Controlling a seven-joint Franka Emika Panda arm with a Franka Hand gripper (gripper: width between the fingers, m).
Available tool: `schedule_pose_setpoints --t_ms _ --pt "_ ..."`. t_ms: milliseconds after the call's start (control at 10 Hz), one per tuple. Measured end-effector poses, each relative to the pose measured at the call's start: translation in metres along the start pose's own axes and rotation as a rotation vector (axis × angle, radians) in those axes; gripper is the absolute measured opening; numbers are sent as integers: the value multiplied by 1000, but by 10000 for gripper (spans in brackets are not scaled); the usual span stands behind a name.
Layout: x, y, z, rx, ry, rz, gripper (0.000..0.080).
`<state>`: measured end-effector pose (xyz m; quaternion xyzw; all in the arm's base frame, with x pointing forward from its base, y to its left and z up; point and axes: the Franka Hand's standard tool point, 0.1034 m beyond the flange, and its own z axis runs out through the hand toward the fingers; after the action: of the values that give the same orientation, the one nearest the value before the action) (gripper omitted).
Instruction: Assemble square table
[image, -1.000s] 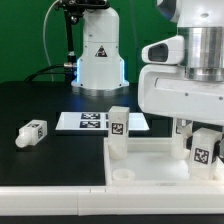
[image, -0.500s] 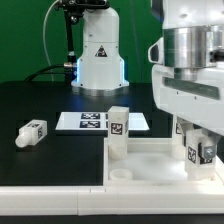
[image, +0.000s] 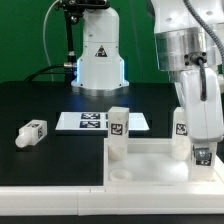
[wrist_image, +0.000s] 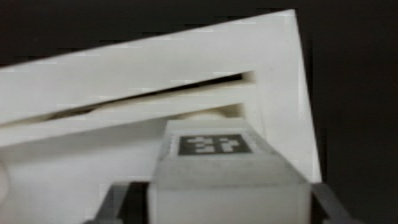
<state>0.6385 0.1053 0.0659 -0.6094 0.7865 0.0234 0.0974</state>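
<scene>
The square table's white tray-like top (image: 150, 160) lies at the front of the exterior view's right. One tagged white leg (image: 118, 131) stands upright at its far left corner. A second leg (image: 181, 127) stands further right. My gripper (image: 204, 150) is low over the tray's right side, shut on a third leg (image: 203, 158). In the wrist view that leg (wrist_image: 217, 160) fills the space between the dark fingers (wrist_image: 125, 205), tag facing the camera, with the white top (wrist_image: 160, 80) beyond it. Another leg (image: 32, 131) lies loose on the black table at the left.
The marker board (image: 92, 121) lies flat behind the tray's left corner. A white robot base (image: 98, 55) stands at the back. The arm's body (image: 185, 50) rises over the tray's right half.
The wrist has turned and its wide white body has swung away, uncovering the second upright leg. The held leg stays low at the tray's right side.
</scene>
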Motion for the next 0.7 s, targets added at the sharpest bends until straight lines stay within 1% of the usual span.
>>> schedule_pose_setpoints --t_ms 100,200,400,500,600,700 --pt "-1 1 1 2 6 82 285" --pt "0 0 1 14 12 83 285" --pt "0 1 1 11 17 25 285" --pt "-4 4 2 4 46 -93 438" --pt "-9 4 1 -1 67 -261 567" --pt "-11 5 -2 6 72 -380 567"
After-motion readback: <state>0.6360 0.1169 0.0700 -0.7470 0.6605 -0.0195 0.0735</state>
